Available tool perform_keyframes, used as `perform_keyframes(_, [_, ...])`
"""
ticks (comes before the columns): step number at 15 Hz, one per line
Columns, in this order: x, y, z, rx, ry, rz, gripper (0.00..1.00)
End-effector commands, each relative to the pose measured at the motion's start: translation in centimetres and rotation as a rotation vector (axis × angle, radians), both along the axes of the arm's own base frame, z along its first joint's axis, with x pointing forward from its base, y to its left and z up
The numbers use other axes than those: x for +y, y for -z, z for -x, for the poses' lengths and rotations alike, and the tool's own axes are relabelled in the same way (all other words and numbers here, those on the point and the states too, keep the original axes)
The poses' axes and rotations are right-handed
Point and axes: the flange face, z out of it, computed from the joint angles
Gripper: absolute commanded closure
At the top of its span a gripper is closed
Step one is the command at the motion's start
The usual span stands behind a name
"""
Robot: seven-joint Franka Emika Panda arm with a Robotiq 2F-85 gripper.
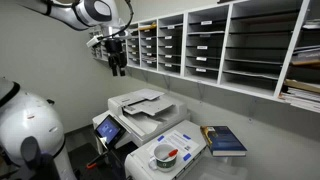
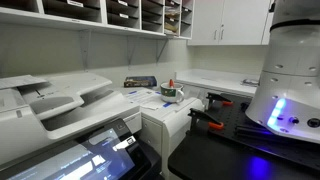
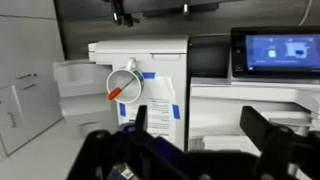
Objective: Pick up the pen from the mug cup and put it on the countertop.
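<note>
Gripper (image 1: 117,62) hangs high by the shelves (image 1: 200,45), jaws apart and empty. Well below it the mug (image 3: 124,80) stands on the printed sheet (image 3: 160,100) atop the white machine (image 3: 100,55), with the red pen (image 3: 117,88) leaning inside.

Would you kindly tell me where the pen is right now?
The pen stands in the mug on the white machine top, beside the blue book in an exterior view.

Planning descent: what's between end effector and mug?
Open air; in an exterior view only the printer's feeder tray sits below the line from end effector to mug.
</note>
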Motion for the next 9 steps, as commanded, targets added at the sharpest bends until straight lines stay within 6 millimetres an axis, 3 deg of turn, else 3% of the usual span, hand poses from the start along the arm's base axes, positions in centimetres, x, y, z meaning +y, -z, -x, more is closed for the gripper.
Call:
perform_keyframes(1, [0.0, -0.1, 0.0, 0.001, 0.0, 0.0, 0.0])
perform_keyframes(7, [0.0, -0.1, 0.0, 0.001, 0.0, 0.0, 0.0])
perform_keyframes(9, [-1.2, 1.1, -1.0, -0.072, 0.159, 0.022, 0.0])
